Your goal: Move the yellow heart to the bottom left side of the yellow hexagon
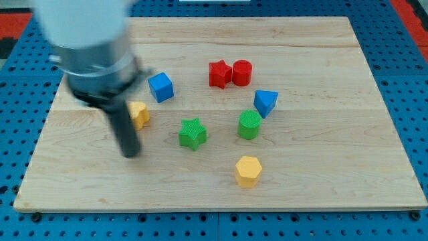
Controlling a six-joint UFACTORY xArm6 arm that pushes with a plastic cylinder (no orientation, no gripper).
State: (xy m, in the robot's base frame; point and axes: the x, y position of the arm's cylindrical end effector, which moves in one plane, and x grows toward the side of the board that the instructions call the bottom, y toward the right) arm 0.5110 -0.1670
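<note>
Sitting toward the left edge of the surface [321, 201], roughly midway between top and bottom edges: yellow heart [140, 114], a small chunky block with a ribbed top, its left part hidden behind the dark rod. Touching or nearly touching the rod on its right side; cannot tell which. Moving just below and left of the heart: my tip [130, 154], blurred. No claw on this arm, only the rod, so nothing open, closed or gripping.

Lying well apart, toward the bottom edge and slightly right of centre: yellow hexagon [248, 171], upright, ribbed top face. Between heart and hexagon: green star [192, 133]. Right of the star, near it: green cylinder [249, 124]. Just above and right of that cylinder: blue triangle [265, 102]. Nearer the top edge, touching side by side: red star [219, 73] and red cylinder [242, 72]. Above and right of the heart: blue cube [160, 87].

Pale wooden board, planks running left to right, grain visible. Laid over a blue perforated base [408, 87] with rows of small holes. Showing at the top corners: patches of red.
</note>
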